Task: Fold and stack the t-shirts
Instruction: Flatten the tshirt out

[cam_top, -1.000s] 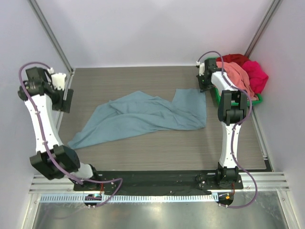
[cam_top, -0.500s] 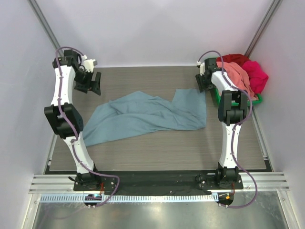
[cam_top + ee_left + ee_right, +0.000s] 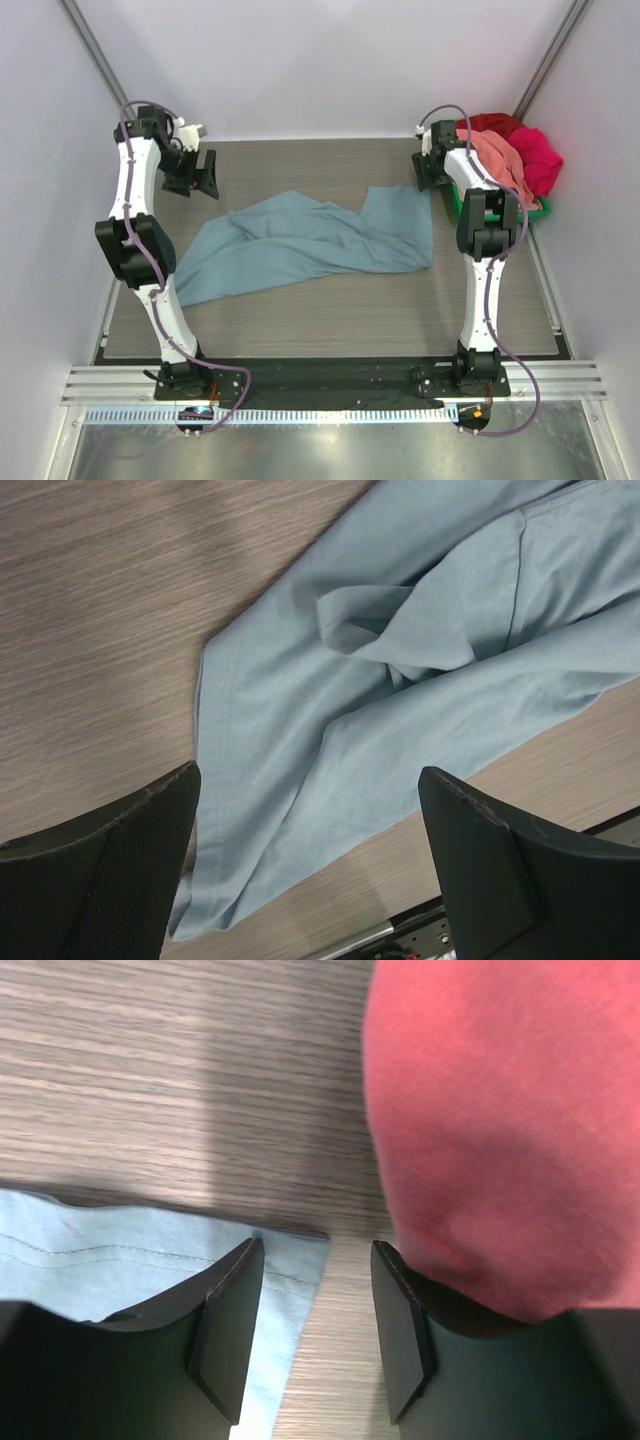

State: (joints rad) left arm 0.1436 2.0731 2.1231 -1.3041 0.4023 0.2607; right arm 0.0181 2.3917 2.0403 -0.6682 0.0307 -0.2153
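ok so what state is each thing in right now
blue tee, unfolded, rumpled, spread out
pink tee, unfolded, heaped on the bin
magenta tee, unfolded, in the same heap
red tee, unfolded, in the same heap
bin, full of tees
left gripper, open, empty, above blue tee
right gripper, open, empty, over blue tee's corner

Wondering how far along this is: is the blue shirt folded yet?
Not folded: the blue shirt lies spread out and rumpled across the table.
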